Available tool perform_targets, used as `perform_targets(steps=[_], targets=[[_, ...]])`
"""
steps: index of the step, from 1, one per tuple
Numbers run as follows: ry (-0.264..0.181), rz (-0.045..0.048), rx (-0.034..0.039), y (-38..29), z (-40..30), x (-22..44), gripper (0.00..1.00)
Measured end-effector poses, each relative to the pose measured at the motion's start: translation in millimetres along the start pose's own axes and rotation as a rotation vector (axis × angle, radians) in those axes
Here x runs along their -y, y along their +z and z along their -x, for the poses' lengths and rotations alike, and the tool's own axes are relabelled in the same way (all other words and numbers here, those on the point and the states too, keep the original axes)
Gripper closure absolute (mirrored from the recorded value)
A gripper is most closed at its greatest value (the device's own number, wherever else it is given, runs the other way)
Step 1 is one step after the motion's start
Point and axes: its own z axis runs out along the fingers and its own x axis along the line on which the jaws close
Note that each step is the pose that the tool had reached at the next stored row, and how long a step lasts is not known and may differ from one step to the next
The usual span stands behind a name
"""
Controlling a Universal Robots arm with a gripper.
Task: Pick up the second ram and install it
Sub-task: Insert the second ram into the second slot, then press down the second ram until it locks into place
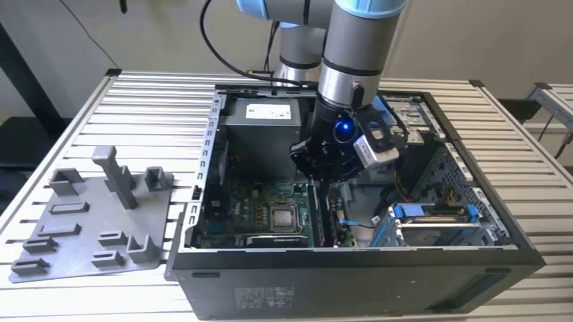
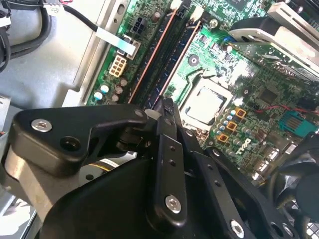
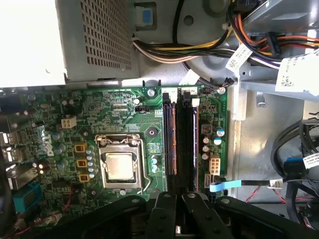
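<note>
**Arm Poised Over Memory Slots**

Hovering inside the open computer case point(image 1: 358, 268), gripper point(image 1: 327, 168) above the motherboard point(image 3: 119, 114). Second ram point(image 3: 187, 139) apparently seated in the slots point(image 3: 169, 139) beside the processor point(image 3: 118, 166). Jaws together, seemingly empty. Likely seating step; pressing home needs straight downward force.

In the exterior view the claw point(image 1: 324, 176) hangs inside the computer case point(image 1: 484, 221) with its fingertips lost against the dark interior, in both wrist views its black linkage is cut off by the frame edge, and whether it grips the second ram cannot be told.
</note>
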Motion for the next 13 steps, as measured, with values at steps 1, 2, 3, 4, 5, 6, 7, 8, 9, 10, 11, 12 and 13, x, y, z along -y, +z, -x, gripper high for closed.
perform_targets(steps=[1, 2, 3, 4, 5, 6, 7, 8, 9, 10, 11, 12, 13], targets=[[0.0, 0.0, 0.0, 0.0, 0.0, 0.0, 0.89], [0.0, 0.0, 0.0, 0.0, 0.0, 0.0, 0.89], [0.0, 0.0, 0.0, 0.0, 0.0, 0.0, 0.89], [0.0, 0.0, -0.0001, 0.0, 0.0, 0.0, 0.89], [0.0, 0.0, -0.0001, 0.0, 0.0, 0.0, 0.89], [0.0, 0.0, -0.0001, 0.0, 0.0, 0.0, 0.89], [0.0, -0.0001, -0.0002, 0.0, 0.0, 0.0, 0.89], [0.0, 0.0, -0.0002, 0.0, 0.0, 0.0, 0.89], [0.0, 0.0001, -0.0002, 0.0, 0.0, 0.0, 0.89], [0.0, 0.0, -0.0002, 0.0, 0.0, 0.0, 0.89], [0.0, 0.0, -0.0002, 0.0, 0.0, 0.0, 0.89], [0.0, -0.0001, -0.0003, 0.0, 0.0, 0.0, 0.89], [0.0, -0.0001, -0.0003, 0.0, 0.0, 0.0, 0.89]])
